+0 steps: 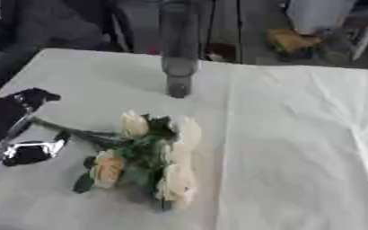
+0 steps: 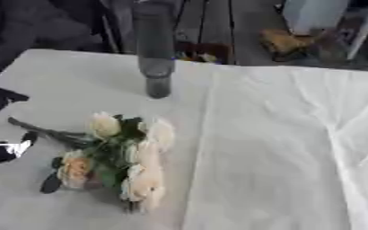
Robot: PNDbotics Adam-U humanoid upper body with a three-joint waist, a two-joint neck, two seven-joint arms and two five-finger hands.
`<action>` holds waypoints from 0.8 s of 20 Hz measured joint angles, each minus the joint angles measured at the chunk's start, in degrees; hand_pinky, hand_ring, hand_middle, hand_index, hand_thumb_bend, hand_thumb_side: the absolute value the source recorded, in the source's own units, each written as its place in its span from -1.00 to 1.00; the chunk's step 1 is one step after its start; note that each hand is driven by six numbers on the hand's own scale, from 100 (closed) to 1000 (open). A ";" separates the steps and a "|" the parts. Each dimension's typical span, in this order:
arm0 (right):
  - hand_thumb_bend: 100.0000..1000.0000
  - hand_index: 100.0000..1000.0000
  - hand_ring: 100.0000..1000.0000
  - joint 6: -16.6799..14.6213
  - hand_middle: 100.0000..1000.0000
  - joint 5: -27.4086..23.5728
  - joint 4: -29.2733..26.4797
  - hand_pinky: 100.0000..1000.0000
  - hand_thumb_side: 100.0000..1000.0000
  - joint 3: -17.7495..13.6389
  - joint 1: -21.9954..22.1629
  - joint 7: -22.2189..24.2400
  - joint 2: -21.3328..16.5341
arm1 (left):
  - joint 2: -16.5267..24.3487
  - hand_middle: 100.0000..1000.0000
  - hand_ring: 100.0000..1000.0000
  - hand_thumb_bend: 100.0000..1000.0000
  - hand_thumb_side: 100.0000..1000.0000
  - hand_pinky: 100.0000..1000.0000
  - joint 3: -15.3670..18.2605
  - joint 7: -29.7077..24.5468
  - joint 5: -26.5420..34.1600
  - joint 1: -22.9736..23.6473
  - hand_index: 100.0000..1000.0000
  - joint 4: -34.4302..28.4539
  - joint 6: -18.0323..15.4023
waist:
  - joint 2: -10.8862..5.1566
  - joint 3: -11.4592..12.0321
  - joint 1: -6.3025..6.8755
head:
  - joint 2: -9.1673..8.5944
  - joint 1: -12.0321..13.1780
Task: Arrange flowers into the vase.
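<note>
A bunch of cream and pale-orange roses (image 1: 152,157) with green leaves lies flat on the white tablecloth (image 1: 297,148), blooms toward the right, stems (image 1: 65,130) pointing left. My left hand (image 1: 14,130), black and silver, comes in from the left edge. Its fingers (image 1: 32,98) and thumb (image 1: 36,150) are spread apart on either side of the stem ends, without closing on them. A tall, narrow dark grey vase (image 1: 177,58) stands upright at the back centre, well behind the flowers. My right hand shows in neither view.
The table's far edge (image 1: 297,66) runs just behind the vase. Beyond it are dark furniture, a brown object (image 1: 293,41) on the floor and a white box (image 1: 317,13). The cloth has creases on the right half.
</note>
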 measured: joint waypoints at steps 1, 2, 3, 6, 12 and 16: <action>-1.00 0.67 0.48 -0.01 0.32 0.00 0.00 0.56 0.64 0.00 0.00 0.01 0.00 | 0.00 0.54 0.57 -0.43 -0.42 0.44 -0.21 -0.09 -0.01 0.00 0.75 0.01 -0.02 | 0.01 0.00 0.00 | 0.00 0.01; -1.00 0.67 0.48 -0.01 0.32 0.00 0.00 0.56 0.64 0.00 0.00 0.01 0.00 | 0.02 0.54 0.57 -0.41 -0.42 0.45 -0.36 -0.22 -0.01 0.00 0.76 0.03 -0.05 | 0.03 -0.01 0.00 | 0.00 0.01; -1.00 0.67 0.48 -0.02 0.32 0.00 0.00 0.56 0.64 0.00 0.00 0.02 0.00 | 0.05 0.55 0.57 -0.37 -0.41 0.45 -0.59 -0.37 -0.01 0.00 0.76 0.06 -0.10 | 0.06 -0.01 0.00 | 0.00 0.02; -1.00 0.67 0.48 -0.03 0.32 0.00 0.01 0.56 0.64 0.00 -0.01 0.07 0.00 | 0.48 0.56 0.58 -0.35 -0.41 0.46 -1.27 -1.21 -0.15 0.00 0.77 0.65 -0.37 | 0.07 -0.01 0.00 | 0.00 0.02; -1.00 0.67 0.48 -0.06 0.32 0.00 0.02 0.56 0.64 0.00 -0.02 0.25 0.01 | 1.29 0.57 0.57 -0.33 -0.42 0.46 -2.54 -3.59 -1.28 -0.18 0.78 2.53 -0.40 | 0.08 -0.01 -0.06 | 0.00 0.03; -1.00 0.67 0.48 -0.04 0.32 0.00 0.05 0.56 0.64 0.00 -0.03 0.31 0.03 | 1.58 0.57 0.57 -0.32 -0.43 0.46 -3.57 -5.09 -1.97 -1.27 0.79 4.54 -0.17 | 0.12 -0.02 -0.18 | 0.00 0.05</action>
